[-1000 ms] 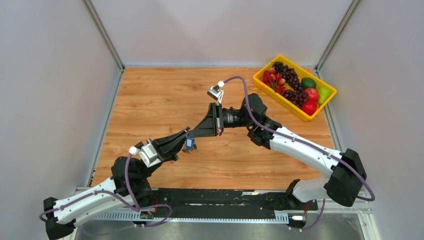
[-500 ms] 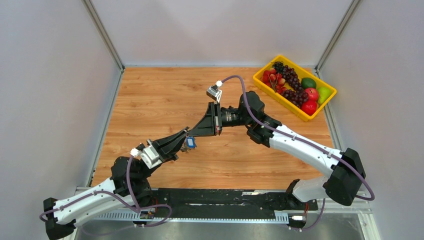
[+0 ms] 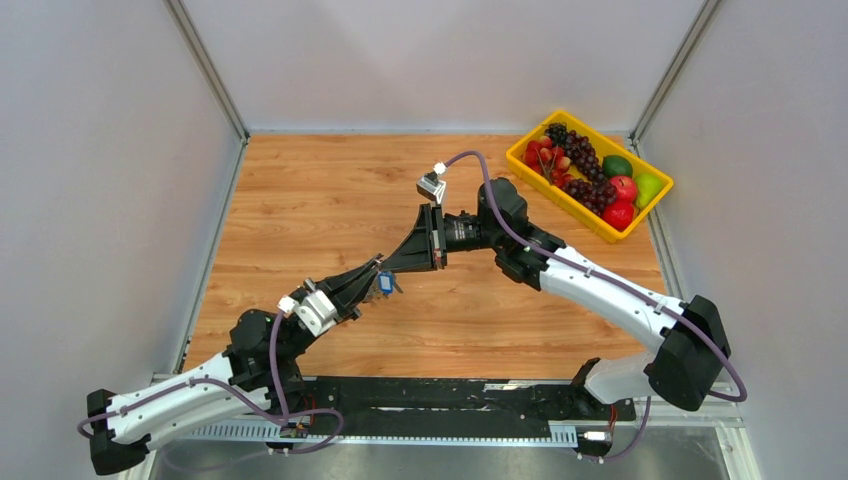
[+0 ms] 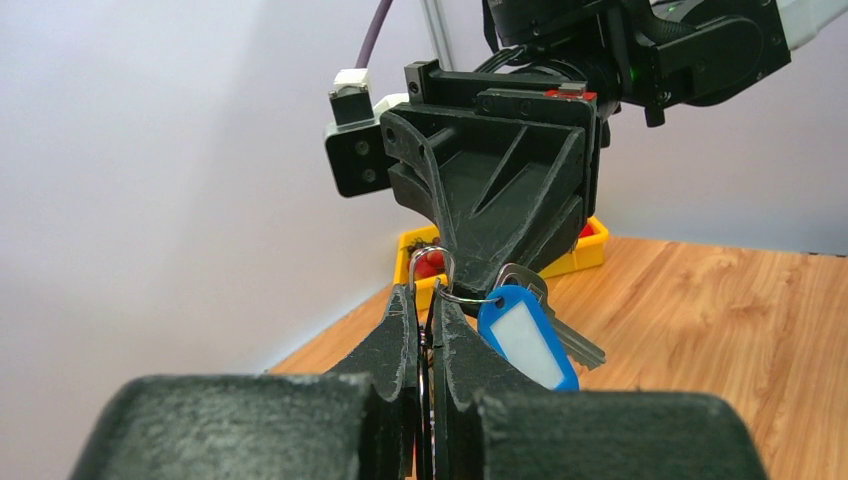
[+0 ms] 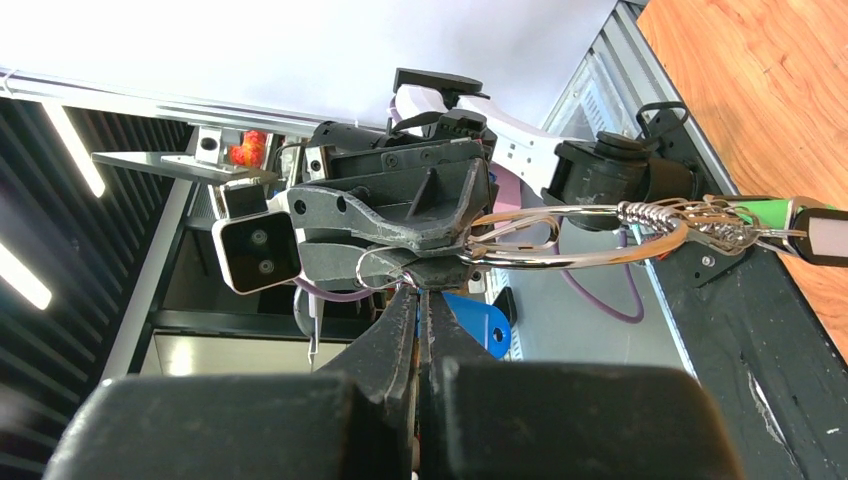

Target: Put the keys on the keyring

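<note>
Two grippers meet tip to tip over the wooden table [image 3: 300, 200]. From above, little shows there beyond the blue tag [image 3: 384, 284]. The right wrist view shows the keyring [image 5: 560, 263]: one large wire loop hanging from the meeting point toward the table. At its far end are a bunch of keys [image 5: 665, 213], packed too tightly to count, one green tag [image 5: 768, 212] and one dark-framed tag [image 5: 826, 238]. The left wrist view shows one silvery key [image 4: 572, 341] lying behind the blue tag. Both hang on a small ring [image 4: 430, 266] just beside the fingertips of the left gripper [image 4: 425, 325]. Tags counted: three. Left gripper: clenched, fingers nearly touching, with a thin metal wire pinched between them, apparently the keyring's. Right gripper [image 5: 422, 310]: clenched fully, tips touching the small ring; whether it pinches that ring cannot be told. One yellow bin [image 3: 553, 195] of fruit stands well behind the right gripper.
</note>
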Robot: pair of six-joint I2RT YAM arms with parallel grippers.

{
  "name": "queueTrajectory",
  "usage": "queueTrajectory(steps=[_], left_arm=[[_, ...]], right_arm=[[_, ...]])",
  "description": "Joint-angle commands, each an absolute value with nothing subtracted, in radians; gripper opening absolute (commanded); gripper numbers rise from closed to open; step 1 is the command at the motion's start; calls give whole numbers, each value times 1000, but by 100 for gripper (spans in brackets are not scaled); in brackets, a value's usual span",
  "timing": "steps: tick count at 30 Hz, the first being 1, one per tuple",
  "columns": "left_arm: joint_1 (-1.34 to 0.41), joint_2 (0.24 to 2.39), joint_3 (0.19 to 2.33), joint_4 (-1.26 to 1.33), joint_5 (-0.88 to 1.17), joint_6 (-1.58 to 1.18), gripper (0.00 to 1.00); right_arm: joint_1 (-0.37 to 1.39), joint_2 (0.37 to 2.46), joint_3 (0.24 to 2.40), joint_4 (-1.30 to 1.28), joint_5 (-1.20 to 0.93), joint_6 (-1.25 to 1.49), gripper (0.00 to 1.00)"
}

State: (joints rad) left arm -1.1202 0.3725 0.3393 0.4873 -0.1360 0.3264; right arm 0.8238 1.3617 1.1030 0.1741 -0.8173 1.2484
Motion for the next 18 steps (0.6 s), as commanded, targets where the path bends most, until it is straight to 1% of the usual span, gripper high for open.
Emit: queueTrajectory(steps=[1, 18], left_arm=[[-1174, 406, 379, 457, 25, 333, 1], [-1213, 429, 381, 408, 3, 333, 1]], right_arm=[[786, 1385, 1146, 198, -695, 1240, 0], [765, 1383, 1212, 264, -723, 1243, 0]])
